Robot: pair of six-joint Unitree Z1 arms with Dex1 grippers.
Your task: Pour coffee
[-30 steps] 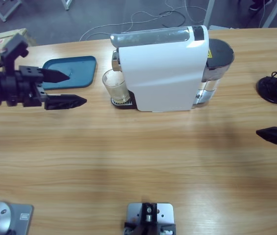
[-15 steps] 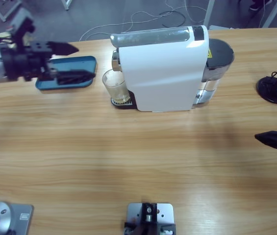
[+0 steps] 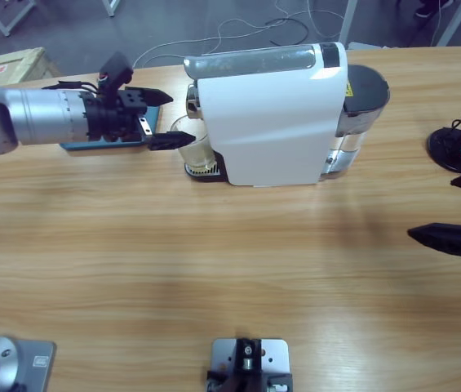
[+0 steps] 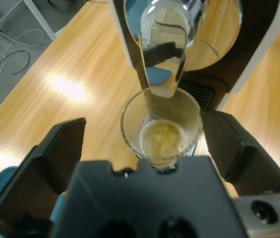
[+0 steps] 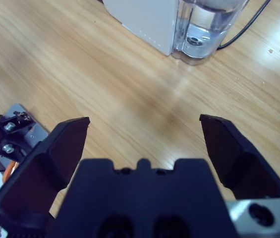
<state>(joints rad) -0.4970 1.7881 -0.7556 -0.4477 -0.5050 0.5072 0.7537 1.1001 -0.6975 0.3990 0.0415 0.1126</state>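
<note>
A small clear glass (image 3: 192,145) stands on the drip grate of the white coffee machine (image 3: 271,114), under its spout (image 4: 164,49). A little pale yellowish coffee (image 4: 162,140) lies in the bottom of the glass (image 4: 161,130). My left gripper (image 3: 175,118) is open and level with the glass, its jaws reaching to either side of it from the left without touching. In the left wrist view the left gripper (image 4: 142,119) frames the glass between its two jaws. My right gripper (image 3: 438,208) hangs open over bare table at the right edge, holding nothing.
A blue tray (image 3: 108,145) lies under the left arm, left of the machine. The machine's water tank (image 5: 206,25) faces the right gripper (image 5: 142,121). A black lamp base (image 3: 454,147) sits at the far right, a cardboard box (image 3: 10,64) at the far left.
The left arm swung up over the blue tray, then right, bringing its open jaws to the glass. The right gripper edged slightly left.
</note>
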